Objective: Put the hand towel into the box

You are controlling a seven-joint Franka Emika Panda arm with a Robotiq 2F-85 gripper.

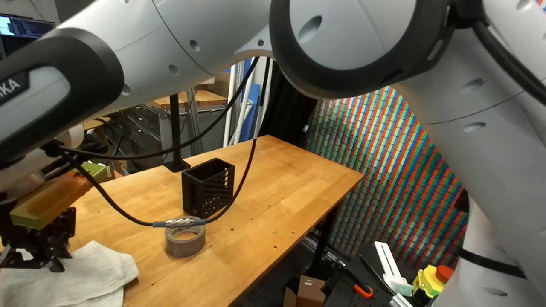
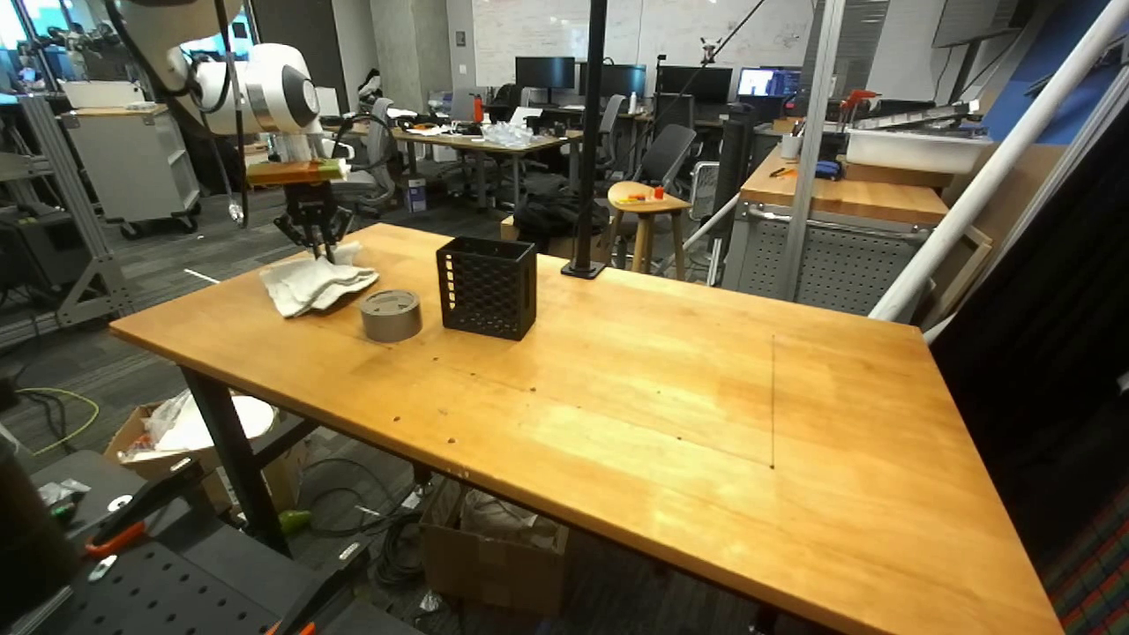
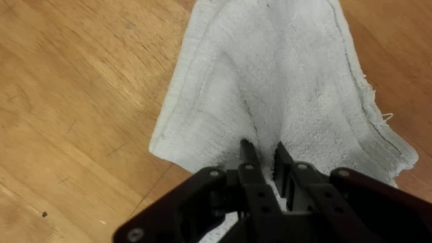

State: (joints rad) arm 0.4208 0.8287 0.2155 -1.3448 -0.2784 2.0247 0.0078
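The hand towel (image 3: pixel 310 87) is a rumpled white cloth lying on the wooden table, also visible in both exterior views (image 1: pixel 96 273) (image 2: pixel 304 289). My gripper (image 3: pixel 262 148) points down at it, its fingers close together with a bunched fold of the towel between them. Creases in the cloth run into the gap. In an exterior view the fingertips (image 2: pixel 325 256) are at the towel, low over the table. The box (image 1: pixel 210 192) is a black open-top container with perforated sides. It stands upright on the table, apart from the towel, also visible in an exterior view (image 2: pixel 488 291). It is outside the wrist view.
A grey tape roll (image 1: pixel 185 244) lies on the table between the towel and the box, also visible in an exterior view (image 2: pixel 391 317). A black post (image 2: pixel 586 159) stands at the table's edge behind the box. A cable (image 1: pixel 149 155) hangs from the arm.
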